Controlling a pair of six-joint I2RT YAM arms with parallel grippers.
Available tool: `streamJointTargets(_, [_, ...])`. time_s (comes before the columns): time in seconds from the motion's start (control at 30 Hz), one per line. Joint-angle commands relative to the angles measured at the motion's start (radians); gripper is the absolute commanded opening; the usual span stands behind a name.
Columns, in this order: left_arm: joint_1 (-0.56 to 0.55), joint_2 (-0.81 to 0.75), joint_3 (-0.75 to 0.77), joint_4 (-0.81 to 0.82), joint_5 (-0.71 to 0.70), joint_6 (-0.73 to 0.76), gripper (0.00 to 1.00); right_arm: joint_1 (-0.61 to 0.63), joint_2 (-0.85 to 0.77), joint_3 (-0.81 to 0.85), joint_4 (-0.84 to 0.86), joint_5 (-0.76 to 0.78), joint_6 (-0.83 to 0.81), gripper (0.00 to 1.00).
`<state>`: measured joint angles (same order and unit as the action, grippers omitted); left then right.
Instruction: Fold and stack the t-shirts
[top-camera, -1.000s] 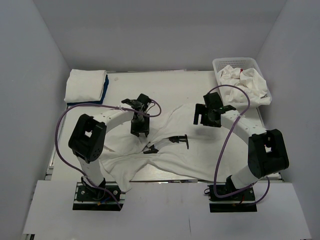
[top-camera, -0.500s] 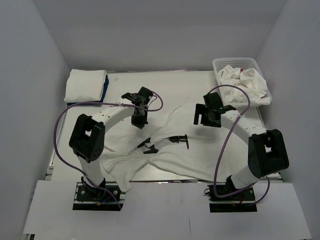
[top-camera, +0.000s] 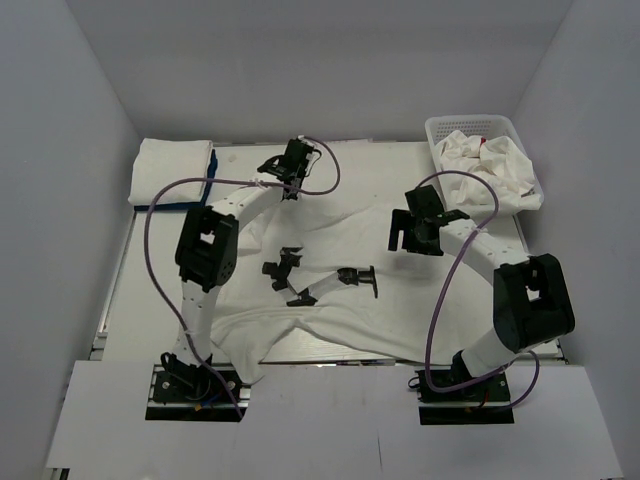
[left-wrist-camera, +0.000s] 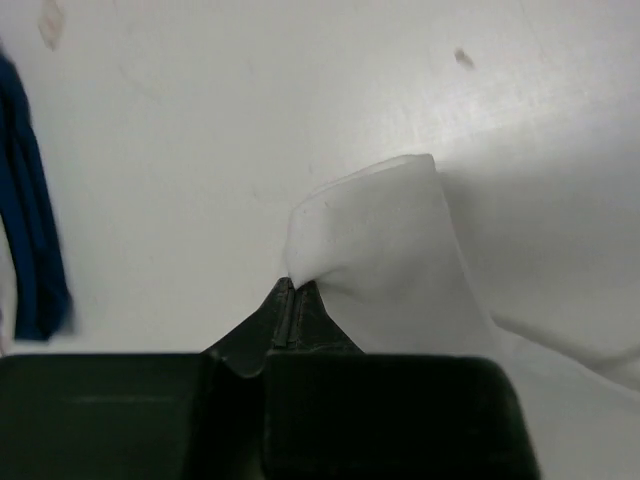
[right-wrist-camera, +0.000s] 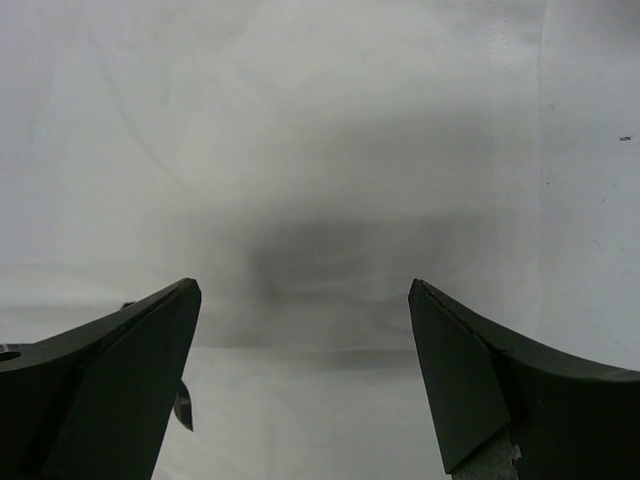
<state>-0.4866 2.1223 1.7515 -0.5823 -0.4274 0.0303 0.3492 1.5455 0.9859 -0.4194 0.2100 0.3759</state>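
Two grippers in view, one loaded.

Left gripper (top-camera: 292, 166): at 11 o'clock of table (top-camera: 365, 170), arm stretched well out from its base. Fingertips (left-wrist-camera: 306, 320) pressed together, pinching a corner of the spread white t-shirt (top-camera: 390, 300). In the wrist view, pinched corner raised off the bare tabletop as a small folded flap.

Rest of that shirt: crumpled across table centre down to the 6 o'clock edge, draped over that edge near 7 o'clock.

Right gripper (top-camera: 414, 236): at 3 o'clock, above the same shirt. Fingers (right-wrist-camera: 120, 370) spread wide, nothing between them. Cannot tell whether touching the cloth.

At 10 o'clock: folded white t-shirt (top-camera: 168, 170) resting on blue t-shirt (top-camera: 209, 178), blue showing along the 3 o'clock and 6 o'clock sides.

At 2 o'clock: mesh basket (top-camera: 437, 128) holding a heap of white t-shirts (top-camera: 500, 170), spilling over the 5 o'clock rim. Speck of red print (top-camera: 483, 143) in the heap.
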Motion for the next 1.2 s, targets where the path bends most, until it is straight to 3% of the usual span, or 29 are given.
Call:
streamJointTargets(0.0, [0.031,0.086,0.104,0.246,-0.098,0.261,0.0,0.002,0.022,0.051,-0.025,0.048,-0.014,0.9])
streamJointTargets(0.07, [0.043,0.154,0.128,0.344,-0.129,0.38,0.0,0.004,0.033,0.056,-0.035,0.066,-0.022,0.9])
streamJointTargets(0.2, [0.097,0.188,0.169,0.52,-0.067,0.454,0.0,0.002,0.045,0.076,-0.048,0.074,-0.017,0.9])
streamJointTargets(0.23, [0.108,0.188,0.18,0.554,-0.066,0.465,0.25,0.002,0.045,0.077,-0.045,0.071,-0.017,0.9])
streamJointTargets(0.3, [0.123,0.2,0.189,0.637,-0.1,0.487,0.52,0.004,0.041,0.074,-0.041,0.066,-0.019,0.9])
streamJointTargets(0.37, [0.123,0.2,0.201,0.653,-0.111,0.467,1.0,0.004,0.039,0.079,-0.039,0.058,-0.017,0.9])
streamJointTargets(0.43, [0.123,0.154,0.236,0.514,-0.084,0.403,1.0,0.004,0.034,0.077,-0.039,0.052,-0.015,0.9])
streamJointTargets(0.57, [0.132,0.087,0.246,0.219,0.001,0.139,1.0,0.005,0.013,0.053,-0.015,0.028,-0.003,0.9])
streamJointTargets(0.63, [0.158,0.062,0.208,0.053,0.062,0.024,1.0,0.005,0.01,0.046,-0.012,0.012,0.0,0.9])
streamJointTargets(0.7, [0.193,0.024,0.125,-0.003,0.172,-0.14,1.0,0.004,0.01,0.04,-0.012,0.006,0.003,0.9])
streamJointTargets(0.87, [0.264,-0.008,-0.061,0.005,0.401,-0.352,1.0,0.004,0.011,0.046,-0.013,-0.012,-0.003,0.9])
streamJointTargets(1.17, [0.362,-0.048,-0.236,0.211,0.617,-0.457,1.0,0.004,0.004,0.039,-0.018,0.018,-0.008,0.9])
